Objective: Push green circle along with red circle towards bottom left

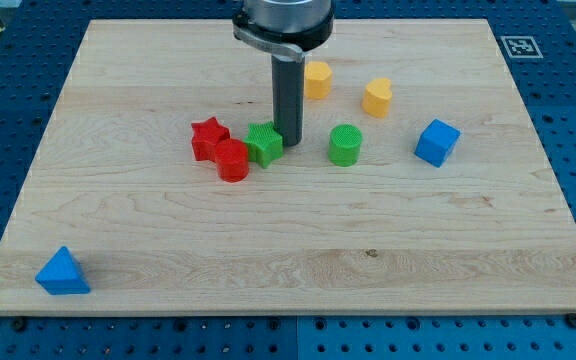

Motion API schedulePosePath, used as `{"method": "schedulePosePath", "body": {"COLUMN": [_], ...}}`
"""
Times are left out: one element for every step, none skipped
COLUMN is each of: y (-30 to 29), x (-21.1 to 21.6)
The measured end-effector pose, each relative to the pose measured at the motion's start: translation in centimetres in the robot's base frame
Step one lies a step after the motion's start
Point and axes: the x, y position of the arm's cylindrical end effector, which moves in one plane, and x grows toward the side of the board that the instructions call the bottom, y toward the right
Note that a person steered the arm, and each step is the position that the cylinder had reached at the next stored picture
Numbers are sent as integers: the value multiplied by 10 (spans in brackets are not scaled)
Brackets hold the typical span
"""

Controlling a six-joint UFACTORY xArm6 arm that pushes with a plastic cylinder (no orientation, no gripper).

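The green circle [345, 145] stands near the board's middle, right of my rod. The red circle [232, 160] lies to the left, touching a red star [209, 138] and a green star [264, 143]. My tip [288, 140] rests on the board just right of the green star, touching or almost touching it, and about a block's width left of the green circle. The red circle is two blocks' width to the tip's left and slightly lower.
A yellow hexagon-like block [316, 79] and a yellow heart [377, 97] sit above the green circle. A blue cube [437, 142] is at the right. A blue triangle [63, 272] lies in the bottom left corner of the wooden board [488, 260].
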Motion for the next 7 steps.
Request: {"method": "schedulePosePath", "body": {"y": [-10,-25,-45,-57,-73,-89,-105], "x": [16,32,42,33,26,26,26]}}
